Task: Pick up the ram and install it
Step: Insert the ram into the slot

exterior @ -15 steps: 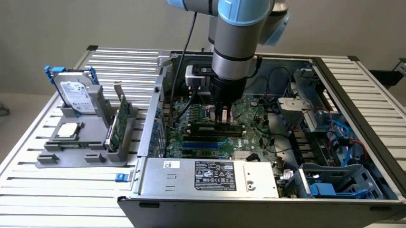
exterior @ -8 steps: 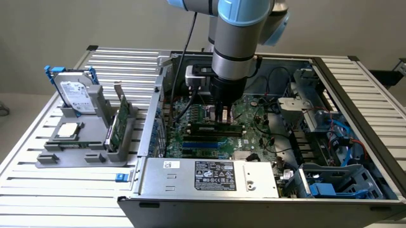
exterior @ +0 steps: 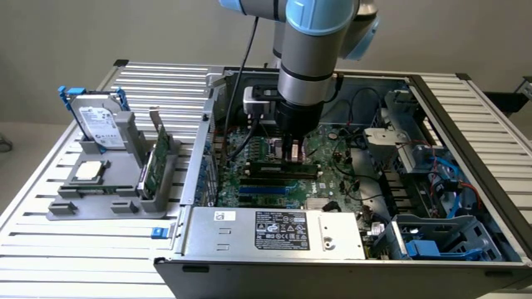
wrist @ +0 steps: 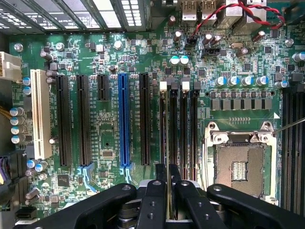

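Gripper (exterior: 288, 151) narrowed onto the ram (exterior: 283, 167), pinching its middle; the ram sits low over the memory slots (wrist: 183, 129), just beside the CPU socket (wrist: 242, 168), inside the computer case (exterior: 275, 233)

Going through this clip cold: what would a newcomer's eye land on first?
First, the blue-jointed arm reaching down into the open computer case, its pincer shut on the ram just over the motherboard's memory slots. Next, the bare CPU socket beside those slots. Outside the case, on the exterior view's left, a hard drive stands upright in a grey holder.
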Robot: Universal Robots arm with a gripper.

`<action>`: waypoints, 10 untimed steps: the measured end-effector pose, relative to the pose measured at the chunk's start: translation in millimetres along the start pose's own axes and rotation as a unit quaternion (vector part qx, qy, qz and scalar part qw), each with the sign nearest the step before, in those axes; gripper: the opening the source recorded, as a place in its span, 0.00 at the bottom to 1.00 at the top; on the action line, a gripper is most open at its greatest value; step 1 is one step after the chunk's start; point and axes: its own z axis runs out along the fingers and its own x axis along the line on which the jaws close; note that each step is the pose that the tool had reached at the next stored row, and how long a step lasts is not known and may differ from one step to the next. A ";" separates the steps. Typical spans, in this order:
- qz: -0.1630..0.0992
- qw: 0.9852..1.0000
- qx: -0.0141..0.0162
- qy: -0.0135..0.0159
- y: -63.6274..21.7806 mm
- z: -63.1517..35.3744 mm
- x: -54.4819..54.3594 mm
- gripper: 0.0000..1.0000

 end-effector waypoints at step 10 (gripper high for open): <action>-0.002 1.000 0.000 0.000 -1.2 0.0 -0.7 0.15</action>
